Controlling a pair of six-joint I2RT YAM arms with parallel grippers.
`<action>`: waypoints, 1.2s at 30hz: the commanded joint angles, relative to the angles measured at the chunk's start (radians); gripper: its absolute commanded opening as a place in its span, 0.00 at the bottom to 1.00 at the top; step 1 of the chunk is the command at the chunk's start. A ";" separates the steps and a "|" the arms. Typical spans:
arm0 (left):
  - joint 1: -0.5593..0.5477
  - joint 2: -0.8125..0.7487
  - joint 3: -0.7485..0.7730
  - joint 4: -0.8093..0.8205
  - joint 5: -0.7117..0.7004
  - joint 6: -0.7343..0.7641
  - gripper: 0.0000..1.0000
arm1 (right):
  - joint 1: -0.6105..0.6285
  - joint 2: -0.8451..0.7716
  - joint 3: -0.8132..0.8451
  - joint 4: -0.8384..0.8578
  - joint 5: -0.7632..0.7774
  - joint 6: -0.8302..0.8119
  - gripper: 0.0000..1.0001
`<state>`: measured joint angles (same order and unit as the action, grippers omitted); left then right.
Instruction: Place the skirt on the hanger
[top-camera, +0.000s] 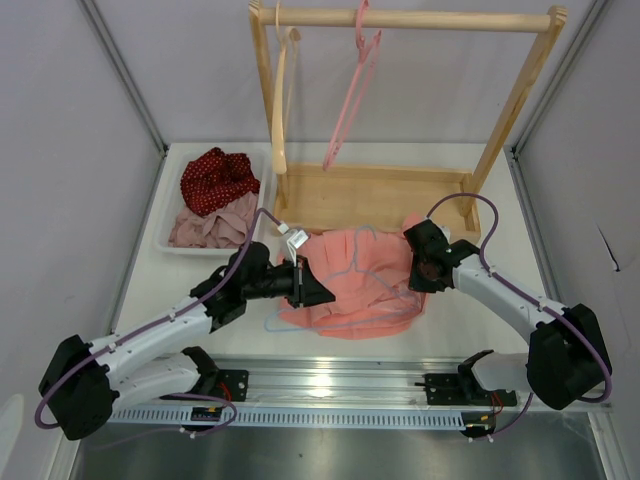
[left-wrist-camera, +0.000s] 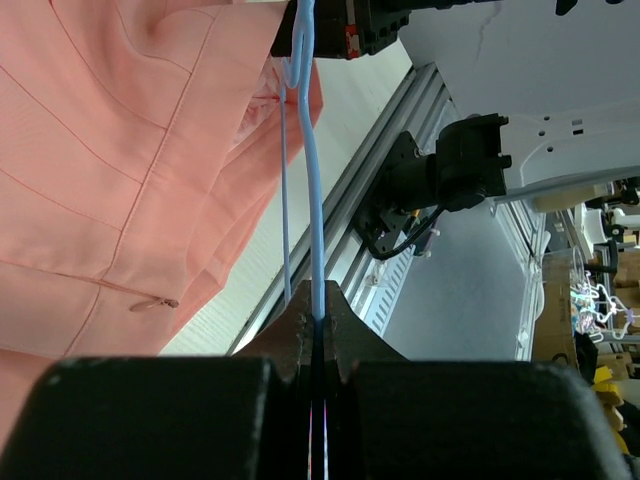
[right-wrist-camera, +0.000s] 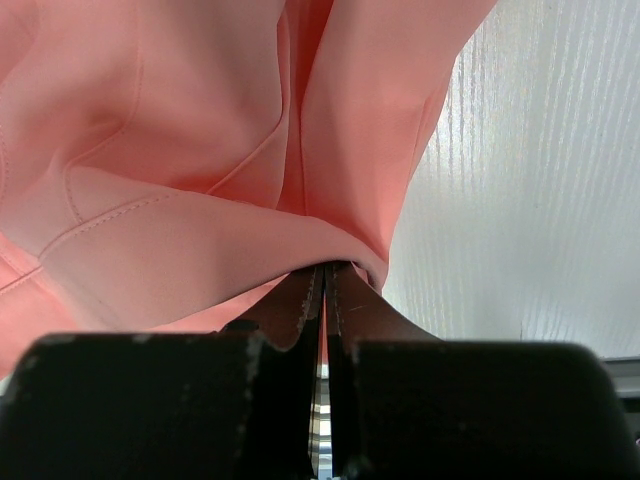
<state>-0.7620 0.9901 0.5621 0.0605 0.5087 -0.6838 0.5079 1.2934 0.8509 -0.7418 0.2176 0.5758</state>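
The salmon-pink skirt (top-camera: 365, 290) lies spread on the table in front of the wooden rack. The pale blue hanger (top-camera: 345, 262) lies across and partly inside it, one thin wire running out at the skirt's left edge. My left gripper (top-camera: 318, 290) is at the skirt's left side, shut on the hanger's wire (left-wrist-camera: 316, 200), which runs straight out from between the fingertips (left-wrist-camera: 340, 312). My right gripper (top-camera: 415, 262) is at the skirt's upper right edge. In the right wrist view it (right-wrist-camera: 325, 268) is shut on a folded edge of the skirt (right-wrist-camera: 200, 120).
The wooden rack (top-camera: 400, 195) stands behind the skirt, with a pink hanger (top-camera: 350, 100) and a wooden hanger (top-camera: 280, 110) on its bar. A white tray (top-camera: 165, 225) at back left holds a red dotted cloth (top-camera: 215, 180) and a mauve cloth (top-camera: 210, 228). A metal rail (top-camera: 340, 375) runs along the near edge.
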 joint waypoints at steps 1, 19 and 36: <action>-0.005 0.013 0.032 0.079 0.024 -0.029 0.00 | 0.004 0.001 0.023 0.010 0.017 0.007 0.00; -0.005 0.035 0.013 0.098 -0.024 -0.075 0.00 | 0.004 0.009 0.022 0.018 0.016 0.006 0.00; -0.007 0.056 0.002 0.099 -0.093 -0.126 0.00 | 0.015 0.012 0.030 0.018 0.014 0.013 0.00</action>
<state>-0.7639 1.0485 0.5617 0.1146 0.4477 -0.7887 0.5148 1.3018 0.8509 -0.7345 0.2203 0.5758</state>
